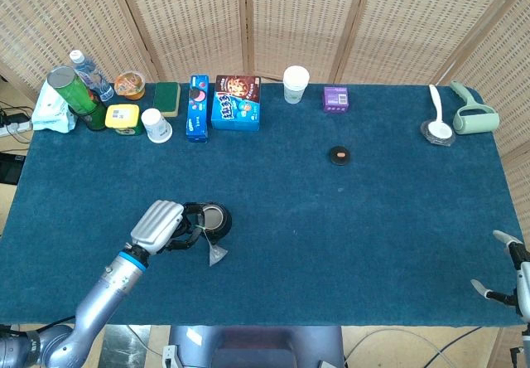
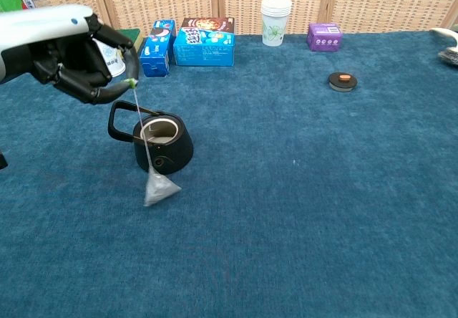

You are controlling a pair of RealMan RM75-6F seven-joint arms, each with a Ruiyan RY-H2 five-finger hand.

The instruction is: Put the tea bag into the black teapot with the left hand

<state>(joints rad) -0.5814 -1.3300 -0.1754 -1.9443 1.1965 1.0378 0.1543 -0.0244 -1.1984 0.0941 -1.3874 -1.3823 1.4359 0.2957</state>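
Left robot hand (image 2: 75,53) is raised over the counter (image 2: 308,210), its dark fingers curled in and pinching the small green tag at the top of a thin white string. From that pinch the string runs down to the tea bag (image 2: 159,188), a pale pyramid-shaped pouch that hangs just in front of the black teapot (image 2: 161,142); whether its lowest corner touches the blue cloth cannot be told. In the head view the same hand (image 1: 159,225) sits just left of the teapot (image 1: 213,218), with the tea bag (image 1: 216,255) dangling below and slightly in front of the pot.

The teapot stands upright on the counter with no lid on, its open mouth showing a pale inside, and its loop handle points toward the left hand. The small black lid (image 2: 343,81) with an orange knob lies well apart, farther back and to the right.

Right robot hand (image 1: 509,277) shows only at the lower right corner of the head view, over the counter's right edge, its fingers spread apart and holding nothing.

Along the back edge stand a blue snack box (image 2: 205,41), a narrower blue box (image 2: 157,38), a white paper cup (image 2: 275,20), a purple box (image 2: 324,36) and a yellow-lidded tub (image 1: 122,118). At the far right corner in the head view lie a white-handled scrub brush and a pale green lint roller (image 1: 474,113).
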